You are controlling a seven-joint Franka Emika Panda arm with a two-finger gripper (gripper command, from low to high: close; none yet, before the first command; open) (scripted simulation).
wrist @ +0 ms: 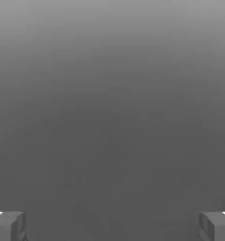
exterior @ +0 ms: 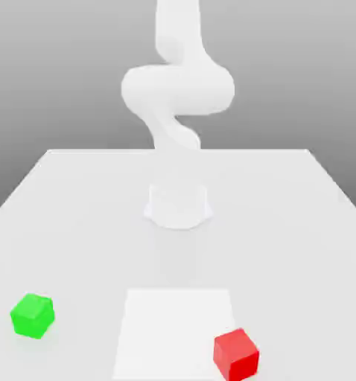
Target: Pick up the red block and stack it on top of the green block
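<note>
Gripper fingers standing wide apart in the hand view, nothing sitting between them. Red block is resting at the white square's 4 o'clock side in the exterior view, overlapping its edge; green block is lying on the table at 9 o'clock from red, well apart. Panda arm is standing at 12 o'clock from red, so I'm judging the pick as not begun

Handling, my read: red is looking like a rigid, light cube, not fragile, faces maybe running a bit slick. No squish to be expecting, so moderate force should be enough. I'm favoring a top-down grasp: 2 pads pressing flat on 2 opposite side faces, centered, about mid-height. Red is sitting turned, so the wrist is needing to match its yaw; pinching 2 corners would be risking a spin or slip. Keeping the underside free for landing on green
</note>
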